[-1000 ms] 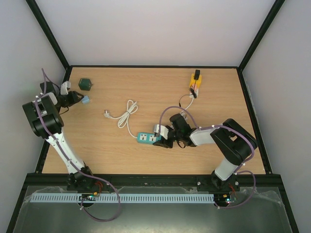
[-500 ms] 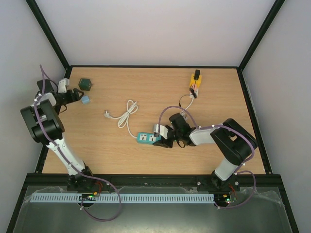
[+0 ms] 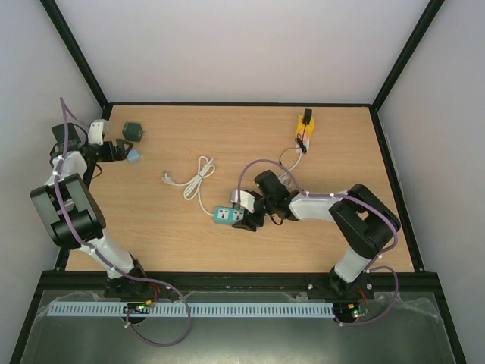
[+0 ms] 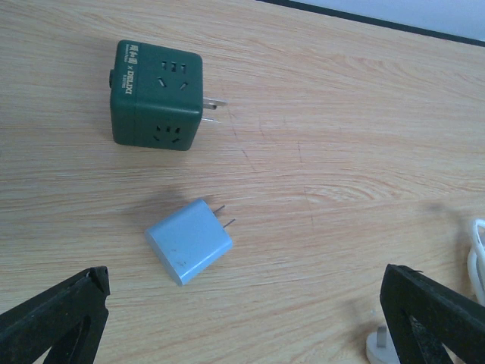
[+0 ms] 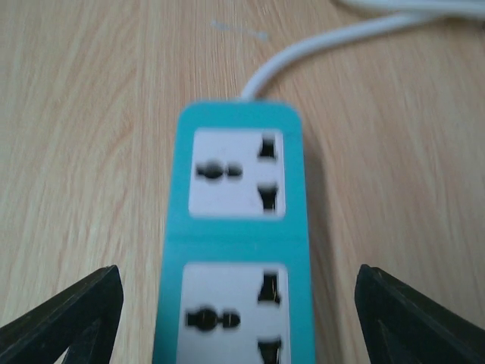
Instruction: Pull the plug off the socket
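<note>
Since the right end effector [image 5: 236, 277] slid, jaws apart, over the strip [image 5: 236, 243], its sockets [image 5: 235, 173] show empty. Left end effector [image 4: 244, 277] gapes too

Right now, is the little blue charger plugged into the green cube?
No, the blue charger lies on the table apart from the green cube, with its prongs bare.
</note>
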`<control>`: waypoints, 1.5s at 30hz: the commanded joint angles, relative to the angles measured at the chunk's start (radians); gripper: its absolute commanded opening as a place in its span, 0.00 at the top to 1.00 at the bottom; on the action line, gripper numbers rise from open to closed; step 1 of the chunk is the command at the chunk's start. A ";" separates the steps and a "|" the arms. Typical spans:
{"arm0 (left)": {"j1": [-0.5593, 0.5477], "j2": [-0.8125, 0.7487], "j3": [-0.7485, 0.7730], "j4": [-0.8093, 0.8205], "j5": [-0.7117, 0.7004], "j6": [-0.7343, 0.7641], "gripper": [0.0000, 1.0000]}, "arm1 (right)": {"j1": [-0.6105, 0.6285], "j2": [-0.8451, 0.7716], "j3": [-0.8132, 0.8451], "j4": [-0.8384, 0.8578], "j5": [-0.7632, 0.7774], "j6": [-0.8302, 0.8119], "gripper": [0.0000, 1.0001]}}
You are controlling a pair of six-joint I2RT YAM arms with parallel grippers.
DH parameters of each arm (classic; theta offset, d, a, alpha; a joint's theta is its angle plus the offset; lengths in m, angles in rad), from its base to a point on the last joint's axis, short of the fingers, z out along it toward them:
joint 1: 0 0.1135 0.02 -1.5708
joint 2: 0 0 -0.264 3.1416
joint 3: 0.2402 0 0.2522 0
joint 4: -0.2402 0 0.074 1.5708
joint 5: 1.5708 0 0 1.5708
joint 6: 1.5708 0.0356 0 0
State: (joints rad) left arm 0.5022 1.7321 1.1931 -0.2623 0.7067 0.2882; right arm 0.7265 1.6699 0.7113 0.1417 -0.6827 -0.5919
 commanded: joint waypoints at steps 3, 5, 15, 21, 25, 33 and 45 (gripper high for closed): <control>-0.007 -0.092 -0.039 -0.013 0.063 0.015 0.00 | 0.099 0.018 0.136 -0.073 0.043 0.055 0.19; -0.009 -0.112 -0.053 -0.005 0.079 0.007 0.00 | 0.130 0.048 0.186 -0.081 0.062 0.087 0.21; -0.016 -0.166 -0.090 0.026 0.081 -0.020 0.00 | 0.255 0.231 0.412 -0.160 0.249 0.151 0.38; -0.016 -0.176 -0.088 0.035 0.094 -0.034 0.00 | 0.266 0.283 0.464 -0.244 0.293 0.154 0.52; -0.016 -0.176 -0.081 0.035 0.095 -0.035 0.00 | 0.266 0.279 0.441 -0.312 0.289 0.131 0.59; -0.019 -0.177 -0.078 0.043 0.103 -0.041 0.00 | 0.266 0.179 0.309 -0.356 0.319 0.092 0.67; -0.050 -0.190 -0.068 0.045 0.099 -0.046 0.00 | 0.226 0.013 0.087 -0.485 0.338 -0.072 0.70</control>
State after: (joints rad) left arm 0.4675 1.5833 1.1149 -0.2295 0.7860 0.2424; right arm 0.9825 1.7096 0.8783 -0.1627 -0.3805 -0.5804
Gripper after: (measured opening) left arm 0.997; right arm 0.298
